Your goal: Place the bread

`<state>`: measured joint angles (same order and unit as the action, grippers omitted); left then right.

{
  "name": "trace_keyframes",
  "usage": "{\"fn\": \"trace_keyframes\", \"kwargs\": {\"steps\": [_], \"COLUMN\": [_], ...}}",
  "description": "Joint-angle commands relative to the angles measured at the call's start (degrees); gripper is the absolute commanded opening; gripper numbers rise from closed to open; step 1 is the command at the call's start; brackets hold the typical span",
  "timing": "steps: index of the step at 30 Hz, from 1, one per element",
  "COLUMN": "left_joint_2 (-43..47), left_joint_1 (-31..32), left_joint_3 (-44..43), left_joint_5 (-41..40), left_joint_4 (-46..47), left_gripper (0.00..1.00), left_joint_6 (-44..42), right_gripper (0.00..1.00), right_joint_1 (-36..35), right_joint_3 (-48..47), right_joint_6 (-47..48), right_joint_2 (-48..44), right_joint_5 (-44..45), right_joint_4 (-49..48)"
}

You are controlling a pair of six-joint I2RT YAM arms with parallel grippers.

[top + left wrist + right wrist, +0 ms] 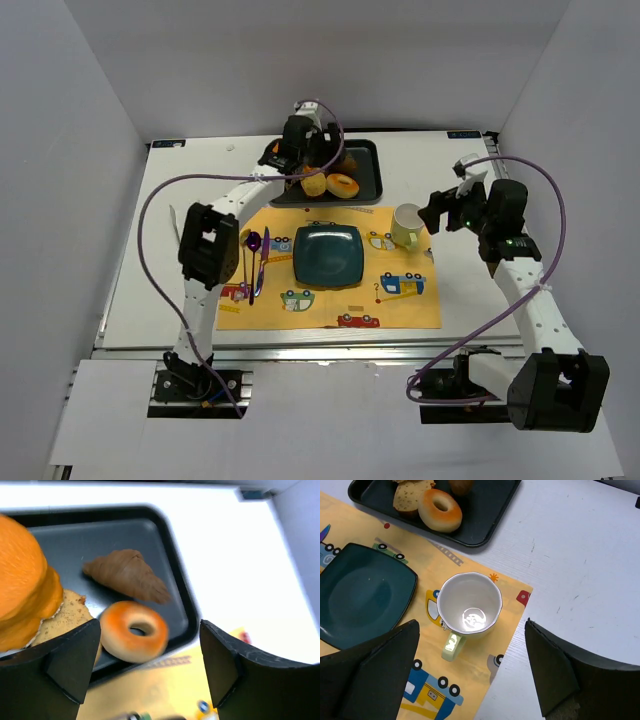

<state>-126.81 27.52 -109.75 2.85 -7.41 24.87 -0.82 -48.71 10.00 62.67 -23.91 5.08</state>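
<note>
Step in hand: approach for pickup. The left gripper (150, 670), jaws open and empty, hangs over the black tray (372, 160) at far centre. The bread (134, 630) lies in the tray's near right part.

Next move, as judged: descend, close across the ring, carry to the plate (328, 254). The right gripper (470, 680), jaws open and empty, hangs above the mug (469, 602).

Count: one placemat (410, 310), tray, plate, loaf (20, 580), mug, croissant (127, 575), slice (62, 617), bread.
</note>
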Motion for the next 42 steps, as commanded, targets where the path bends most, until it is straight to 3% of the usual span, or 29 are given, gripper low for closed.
{"fn": "trace_keyframes", "kwargs": {"steps": [1, 5, 6, 7, 8, 10, 11, 13, 14, 15, 16, 18, 27, 31, 37, 41, 42], "left_joint_2": [22.4, 35.8, 40.2, 43.9, 46.1, 53.4, 56.4, 60.8, 62.2, 63.1, 63.7, 63.5, 51.8, 43.4, 35.1, 31.1, 30.6], "left_joint_1": [-0.5, -6.0, -8.2, -10.3, -11.7, -16.4, -18.8, -23.4, -24.9, -26.0, -26.7, -27.4, -32.6, -35.9, -37.9, -39.0, -39.3], "left_joint_3": [12.3, 28.2, 33.8, 38.5, 41.3, 49.5, 52.8, 57.5, 59.4, 61.0, 62.4, 64.5, 64.9, 63.0, 59.4, 58.5, 58.4], "left_joint_5": [-3.8, -5.5, -5.7, -5.9, -6.4, -7.2, -7.8, -8.9, -9.8, -11.1, -13.0, -14.9, -14.9, -13.4, -7.9, -3.4, -2.5], "left_joint_4": [0.0, -3.1, -3.7, -4.3, -5.0, -8.2, -10.4, -15.5, -17.7, -19.4, -20.4, -21.1, -15.3, -13.8, -12.1, -9.8, -9.0], "left_gripper": [0.87, 0.3, 0.15, 0.05, 0.0, 0.0, 0.0, 0.0, 0.12, 0.31, 0.57, 0.68, 0.76, 0.76, 0.86, 0.81, 0.74], "left_joint_6": [-4.3, -4.5, -4.2, -3.9, -3.9, -5.3, -6.4, -8.6, -10.0, -11.3, -12.3, -15.0, -19.4, -22.0, -24.6, -24.6, -24.5], "right_gripper": [0.89, 0.72, 0.66, 0.55, 0.38, 0.24, 0.23, 0.31, 0.47, 0.57, 0.61, 0.65, 0.81, 0.82, 0.83, 0.84, 0.84], "right_joint_1": [0.2, -0.4, -0.8, -1.4, -2.1, -2.9, -3.1, -3.5, -3.9, -4.4, -4.8, -5.9, -7.4, -7.4, -7.4, -7.4, -7.4], "right_joint_3": [0.9, 3.2, 3.3, 3.0, 2.4, -0.4, -1.8, -3.5, -3.6, -3.5, -3.3, -2.8, -2.5, -2.1, -2.5, -3.4, -3.6], "right_joint_6": [12.8, 37.9, 39.5, 39.3, 39.6, 40.1, 40.2, 39.9, 38.8, 37.8, 37.0, 35.2, 31.6, 31.8, 31.8, 31.8, 31.8], "right_joint_2": [-2.6, -4.3, -4.1, -3.3, -2.0, 1.1, 2.4, 3.9, 4.5, 4.8, 4.8, 4.8, 5.4, 5.2, 5.5, 5.9, 5.9], "right_joint_5": [-15.0, -37.1, -39.1, -39.4, -39.4, -38.9, -38.7, -38.4, -37.8, -37.2, -36.7, -35.9, -34.0, -33.3, -33.6, -33.4, -33.2], "right_joint_4": [1.1, 11.8, 12.3, 12.8, 14.5, 16.8, 18.5, 20.3, 19.7, 18.8, 17.9, 16.1, 12.8, 13.0, 13.0, 13.0, 13.1]}}
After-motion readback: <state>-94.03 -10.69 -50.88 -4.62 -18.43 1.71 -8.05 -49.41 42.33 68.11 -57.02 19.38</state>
